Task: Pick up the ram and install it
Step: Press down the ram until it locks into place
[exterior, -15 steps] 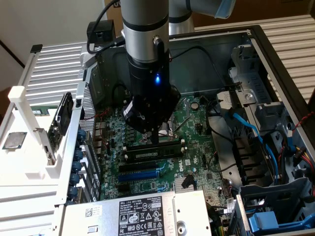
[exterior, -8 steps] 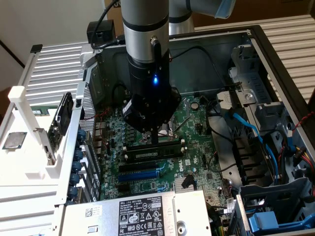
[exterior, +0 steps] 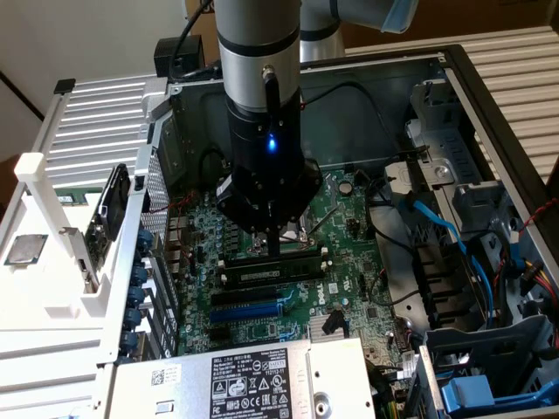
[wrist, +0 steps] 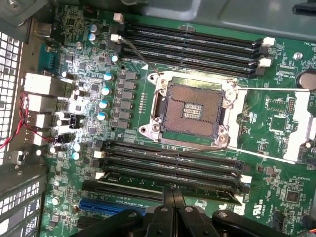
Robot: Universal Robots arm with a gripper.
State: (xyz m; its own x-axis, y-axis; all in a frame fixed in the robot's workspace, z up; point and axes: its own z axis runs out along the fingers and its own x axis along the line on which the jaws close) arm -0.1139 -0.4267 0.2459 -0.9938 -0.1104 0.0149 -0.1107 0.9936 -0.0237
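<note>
Green ram (exterior: 275, 272), one stick.

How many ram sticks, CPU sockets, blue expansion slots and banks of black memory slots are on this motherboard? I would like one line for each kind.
Ram stick: 1
CPU socket: 1
Blue expansion slot: 1
Banks of black memory slots: 2
Total: 5
</note>
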